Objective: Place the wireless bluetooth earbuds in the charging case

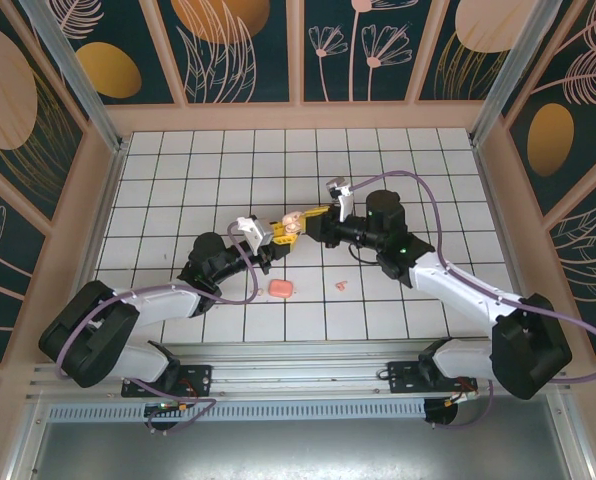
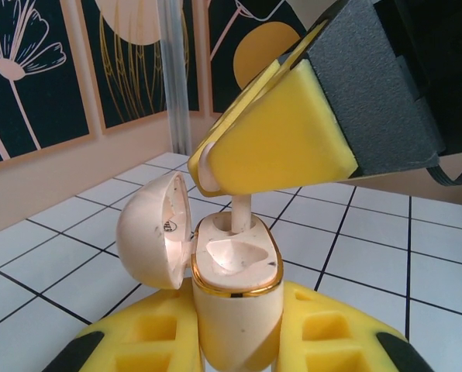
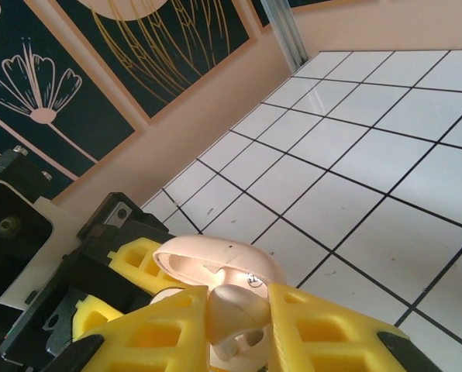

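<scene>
Case [image 2: 235, 267], lid [image 2: 149, 229] open, was clamped in left gripper [image 2: 235, 349] off the table [image 1: 428, 180]; right gripper [image 3: 239, 329] pinched one earbud [image 2: 240, 213], stem entering it, not yet seated; second earbud [image 1: 340, 285] lay on table

One charging case [image 2: 235, 271], two earbuds [image 1: 340, 285], one salmon-pink piece [image 1: 281, 289], two arms [image 1: 460, 286]

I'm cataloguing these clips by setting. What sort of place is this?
Probably a purpose-built robot test cell: a white gridded tabletop, floral printed wall panels boxing it in, and an aluminium rail along the near edge.
</scene>
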Action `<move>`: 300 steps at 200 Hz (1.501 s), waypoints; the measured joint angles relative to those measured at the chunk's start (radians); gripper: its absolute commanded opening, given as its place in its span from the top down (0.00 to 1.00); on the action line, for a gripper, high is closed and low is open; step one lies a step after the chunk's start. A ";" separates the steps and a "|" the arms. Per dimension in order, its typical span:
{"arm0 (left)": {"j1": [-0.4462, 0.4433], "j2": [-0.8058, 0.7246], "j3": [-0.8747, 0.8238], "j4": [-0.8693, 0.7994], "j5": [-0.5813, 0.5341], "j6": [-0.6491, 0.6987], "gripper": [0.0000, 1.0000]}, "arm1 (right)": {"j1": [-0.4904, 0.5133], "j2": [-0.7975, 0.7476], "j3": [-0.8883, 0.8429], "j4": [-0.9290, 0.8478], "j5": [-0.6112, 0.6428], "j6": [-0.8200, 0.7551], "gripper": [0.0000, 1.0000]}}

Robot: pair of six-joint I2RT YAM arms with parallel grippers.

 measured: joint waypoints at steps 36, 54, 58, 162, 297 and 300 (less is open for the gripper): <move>0.000 -0.002 0.003 -0.011 0.001 0.011 0.96 | 0.003 -0.004 0.010 -0.024 0.014 -0.019 0.78; 0.000 -0.010 0.003 -0.016 0.003 0.014 0.96 | 0.006 -0.004 0.028 -0.050 0.021 -0.032 0.78; 0.000 -0.012 0.003 -0.016 0.003 0.015 0.96 | 0.007 -0.004 0.032 -0.054 0.023 -0.037 0.78; -0.001 -0.043 0.004 -0.044 0.015 0.040 0.96 | 0.023 -0.004 0.070 -0.149 0.050 -0.117 0.78; -0.003 -0.076 0.007 -0.068 0.002 0.074 0.96 | 0.030 -0.004 0.114 -0.232 -0.003 -0.169 0.49; -0.003 -0.077 0.007 -0.068 0.002 0.075 0.96 | 0.030 -0.004 0.115 -0.232 -0.006 -0.171 0.48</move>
